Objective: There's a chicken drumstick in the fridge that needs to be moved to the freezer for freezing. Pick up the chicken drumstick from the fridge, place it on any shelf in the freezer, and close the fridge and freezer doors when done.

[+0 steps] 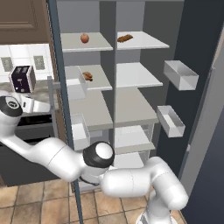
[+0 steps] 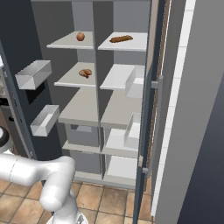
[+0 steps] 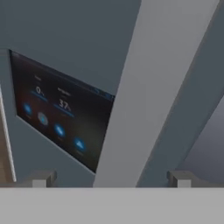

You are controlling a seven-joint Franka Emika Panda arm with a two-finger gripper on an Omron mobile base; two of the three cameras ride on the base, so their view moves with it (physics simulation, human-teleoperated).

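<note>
The chicken drumstick (image 1: 87, 76) (image 2: 85, 72) lies on the second shelf (image 1: 98, 78) of the left compartment, the freezer (image 1: 89, 109). The fridge (image 1: 135, 74) is the right compartment. Both doors stand wide open. In the hand view my gripper (image 3: 112, 178) is open at the outer face of the freezer door (image 1: 61, 87). The door's grey bar handle (image 3: 153, 87) runs up between my two fingertips, with the dark blue-lit panel (image 3: 57, 118) to its left. Nothing is held. The fridge door (image 2: 146, 109) hangs open on the right.
A red-orange apple (image 1: 85, 38) sits on the freezer's top shelf. A brown stick-shaped food (image 1: 125, 38) lies on the fridge's top shelf. Clear bins (image 1: 180, 74) jut from both doors. A toaster (image 1: 22, 78) stands on the counter left of the freezer door.
</note>
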